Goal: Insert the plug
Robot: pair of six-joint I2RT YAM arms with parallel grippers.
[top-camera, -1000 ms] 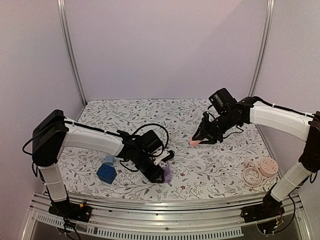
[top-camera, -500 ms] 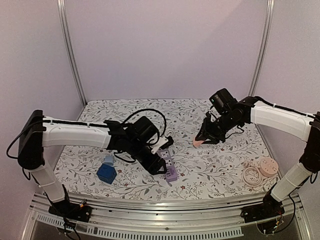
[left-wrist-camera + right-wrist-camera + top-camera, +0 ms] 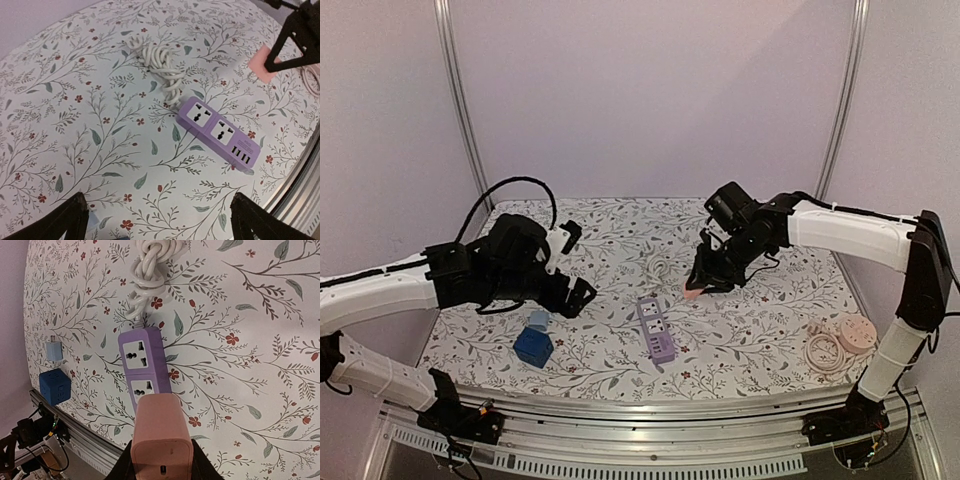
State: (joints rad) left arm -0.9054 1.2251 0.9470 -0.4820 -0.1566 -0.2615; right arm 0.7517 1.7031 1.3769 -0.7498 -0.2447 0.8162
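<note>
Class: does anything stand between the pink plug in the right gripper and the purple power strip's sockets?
Nothing visible does. The right gripper holds the pink plug near the purple power strip, whose sockets face up uncovered. The white cord lies coiled past its far end; the left gripper is well aside.

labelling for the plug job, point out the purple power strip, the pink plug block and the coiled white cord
purple power strip [image 3: 210,124], left wrist view, top face between sockets
pink plug block [image 3: 161,425], right wrist view, upper face
coiled white cord [image 3: 159,67], left wrist view, middle of bundle
</note>
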